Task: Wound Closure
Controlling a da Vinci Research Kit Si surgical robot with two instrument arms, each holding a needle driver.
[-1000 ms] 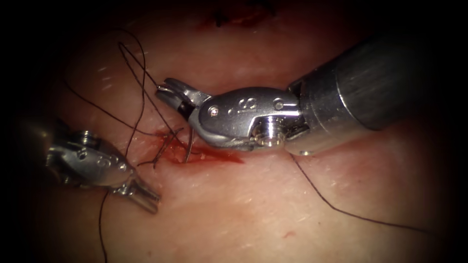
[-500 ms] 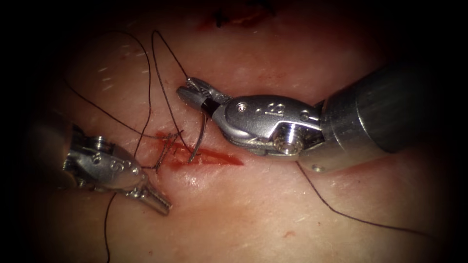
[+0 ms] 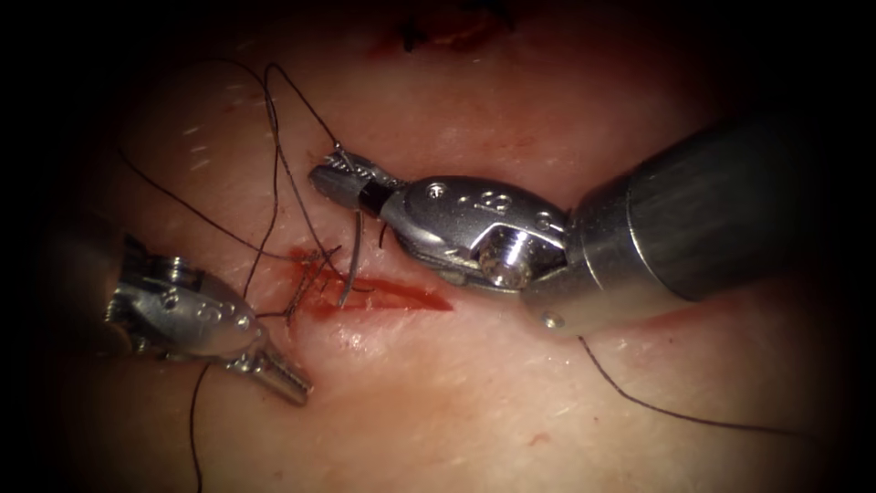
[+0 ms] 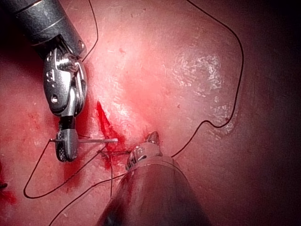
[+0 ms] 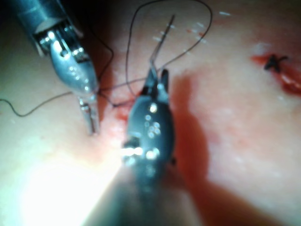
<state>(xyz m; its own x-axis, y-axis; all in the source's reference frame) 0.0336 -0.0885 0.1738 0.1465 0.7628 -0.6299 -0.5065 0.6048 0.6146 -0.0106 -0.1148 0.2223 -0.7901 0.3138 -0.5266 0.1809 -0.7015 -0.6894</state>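
Note:
My right tool comes in from the right, its jaws shut on the curved needle near its thread end. The needle hangs down and its tip sits at the left part of the cut; I cannot tell whether it has entered the tissue. Dark thread loops up from the jaws and comes back down to the stitch at the cut's left end. My left tool lies left of the cut and below it, jaws shut on nothing. The left wrist view has the needle in the right tool.
Red fluid wets the cut's edges. An older stitched wound lies at the far top. One strand of thread trails off to the right under the right shaft, and another hangs below the left tool.
The right tool went right, then shifted back left with the needle, whose tip stayed at the cut. The thread loop above it swung. The left tool edged right.

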